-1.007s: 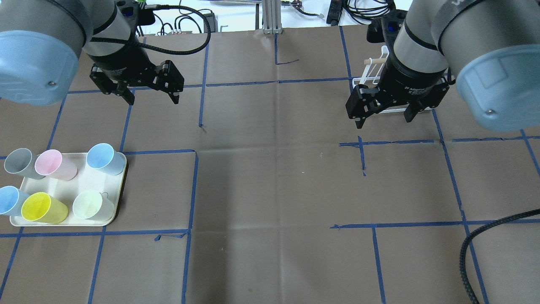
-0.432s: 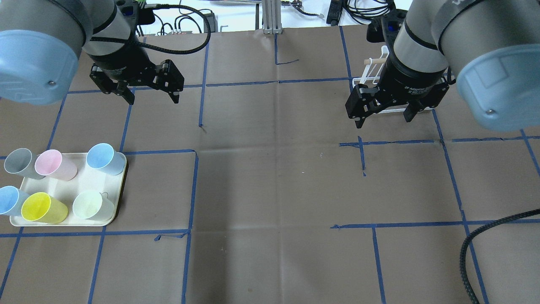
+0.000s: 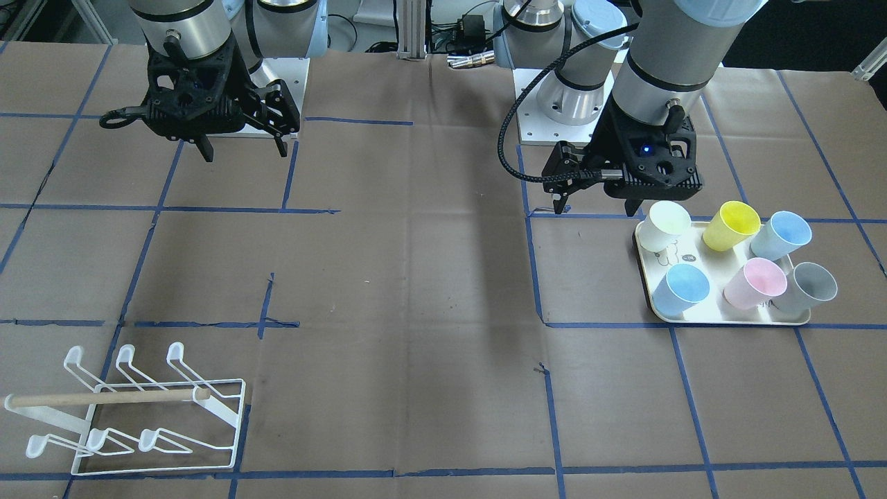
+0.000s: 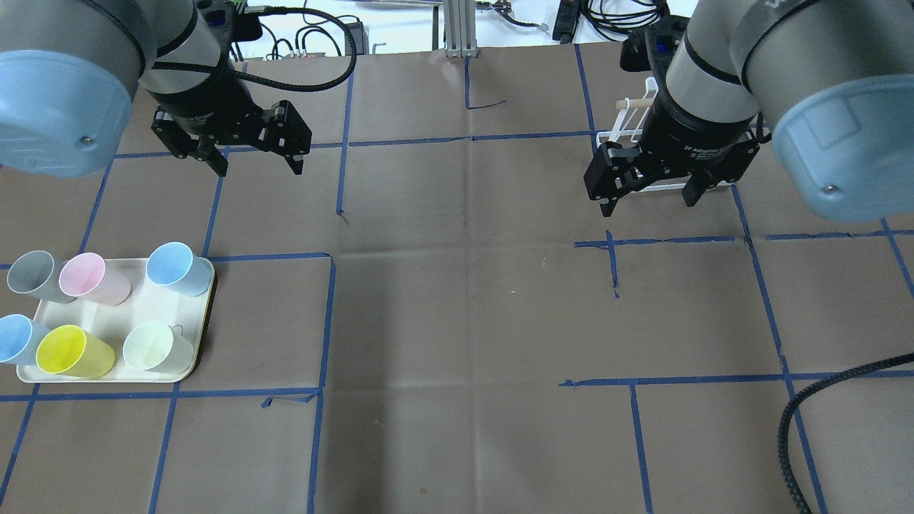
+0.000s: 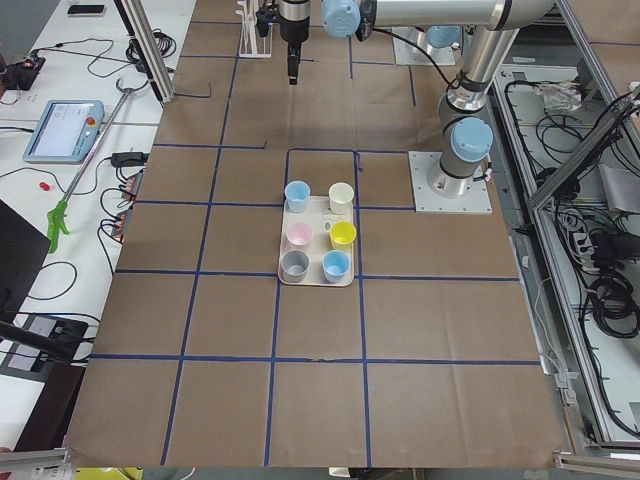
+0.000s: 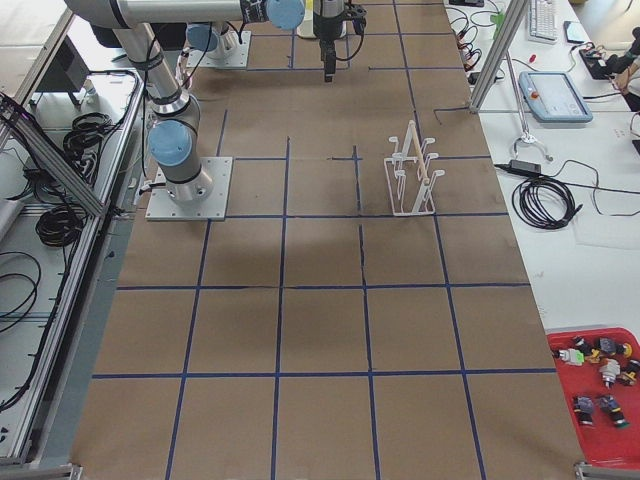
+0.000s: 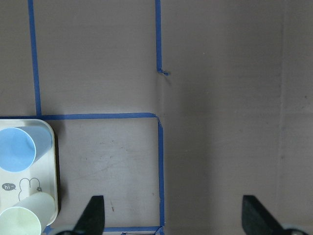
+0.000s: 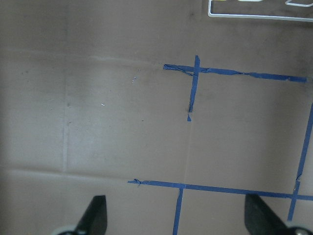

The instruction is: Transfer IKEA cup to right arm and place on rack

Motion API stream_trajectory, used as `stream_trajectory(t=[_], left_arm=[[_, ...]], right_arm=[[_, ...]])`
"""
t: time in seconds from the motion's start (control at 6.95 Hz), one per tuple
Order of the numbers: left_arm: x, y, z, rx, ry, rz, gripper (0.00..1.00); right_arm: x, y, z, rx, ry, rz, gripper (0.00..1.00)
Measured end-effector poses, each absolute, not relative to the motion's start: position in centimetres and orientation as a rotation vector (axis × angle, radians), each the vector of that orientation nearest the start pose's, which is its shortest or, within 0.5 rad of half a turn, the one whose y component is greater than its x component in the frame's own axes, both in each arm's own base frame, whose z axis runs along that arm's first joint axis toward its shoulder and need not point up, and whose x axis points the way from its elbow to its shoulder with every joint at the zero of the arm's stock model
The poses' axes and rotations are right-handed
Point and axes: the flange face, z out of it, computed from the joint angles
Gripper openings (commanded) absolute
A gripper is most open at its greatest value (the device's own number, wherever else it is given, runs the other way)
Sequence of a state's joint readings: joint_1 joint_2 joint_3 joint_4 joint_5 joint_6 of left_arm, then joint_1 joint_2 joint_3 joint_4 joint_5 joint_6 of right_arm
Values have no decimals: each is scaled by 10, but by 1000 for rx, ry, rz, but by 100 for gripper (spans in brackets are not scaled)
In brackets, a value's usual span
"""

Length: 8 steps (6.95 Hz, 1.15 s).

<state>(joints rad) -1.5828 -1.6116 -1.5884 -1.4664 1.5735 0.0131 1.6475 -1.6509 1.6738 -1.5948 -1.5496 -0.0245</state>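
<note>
Hanging high over the surface (image 4: 457, 321), the left tool (image 4: 261, 172) has its fingers spread apart with only brown paper between them. It sits just off the side of the tray (image 4: 143, 308) that faces the rack (image 3: 239, 416). Its wrist view catches only that edge of the tray, at the lower left. Six cups stand upright on the tray in two rows of three, mouths up and close together. The row farther from the robot holds the grey cup (image 4: 30, 275), the pink cup (image 4: 86, 278) and a blue cup (image 4: 173, 268). The nearer row holds a second blue cup (image 4: 14, 339), the yellow cup (image 4: 68, 350) and the pale green cup (image 4: 150, 346). Neither tool touches a cup. The right tool (image 4: 649, 207) hangs well apart from the tray, over toward the rack, its fingers likewise apart and bare. The rack stands on the surface well apart from the tray, on the robot's right and farther from the robot's base than the tray. Its prongs point upward and a wooden dowel (image 3: 104, 398) lies across it. Blue tape (image 4: 271, 255) marks squares on the surface around the tray.
</note>
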Motion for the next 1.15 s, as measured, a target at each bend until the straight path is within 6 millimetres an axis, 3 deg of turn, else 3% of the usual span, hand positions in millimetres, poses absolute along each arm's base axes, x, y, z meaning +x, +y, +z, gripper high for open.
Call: stream_trajectory(t=[0.43, 0.58, 0.86, 1.15], left_arm=[[-133, -511, 470, 52, 3136, -97, 100], [-117, -514, 467, 47, 3137, -90, 100], [-57, -518, 452, 14, 3143, -51, 100], [4, -510, 436, -9, 3146, -8, 99]], right_arm=[[171, -446, 479, -153, 3112, -9, 100], [171, -446, 479, -153, 3112, -11, 100], [171, -446, 479, -153, 3112, -13, 100], [171, -446, 480, -153, 3111, -16, 100]])
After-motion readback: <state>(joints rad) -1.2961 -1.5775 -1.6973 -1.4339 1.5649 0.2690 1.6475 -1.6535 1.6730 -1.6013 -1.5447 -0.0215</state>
